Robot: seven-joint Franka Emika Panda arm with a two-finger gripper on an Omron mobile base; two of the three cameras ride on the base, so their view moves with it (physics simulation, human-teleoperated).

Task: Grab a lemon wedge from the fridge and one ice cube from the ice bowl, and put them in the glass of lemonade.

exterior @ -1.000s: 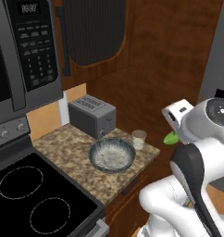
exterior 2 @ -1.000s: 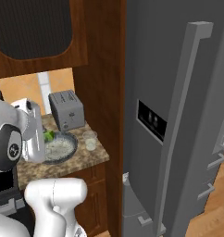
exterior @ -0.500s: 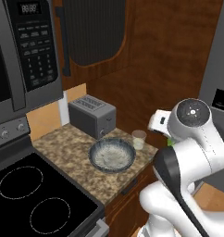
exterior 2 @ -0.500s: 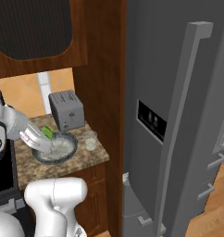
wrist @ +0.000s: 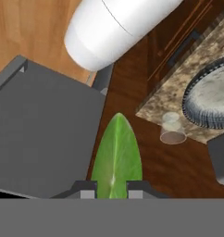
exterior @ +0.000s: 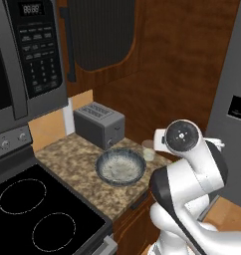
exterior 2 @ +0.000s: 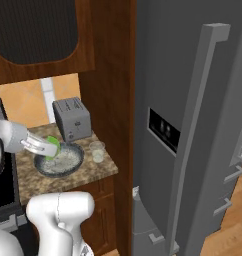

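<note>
My gripper (exterior 2: 51, 150) is shut on a green lemon wedge (exterior 2: 53, 146), which in the right base view appears in front of the left rim of the ice bowl (exterior 2: 68, 162). In the hand view the lemon wedge (wrist: 117, 155) sticks out between the fingertips (wrist: 88, 189) of my gripper (wrist: 112, 190). Beyond it are the glass of lemonade (wrist: 171, 129) and the ice bowl (wrist: 197, 113). The glass of lemonade (exterior 2: 97, 151) stands on the counter right of the bowl. The ice bowl (exterior: 120, 167) and the glass of lemonade (exterior: 149, 149) sit in front of the toaster. The fridge (exterior 2: 193, 125) is open.
A silver toaster (exterior: 98, 123) stands behind the bowl, against the wooden wall. The black stovetop (exterior: 33, 214) lies left of the granite counter (exterior: 67, 162), with a microwave (exterior: 28, 60) above it. My arm's elbow (exterior: 184, 144) rises close beside the glass.
The arm has swung from the fridge side toward the counter. It has carried the lemon wedge to the left, toward the bowl. The grip has stayed shut.
</note>
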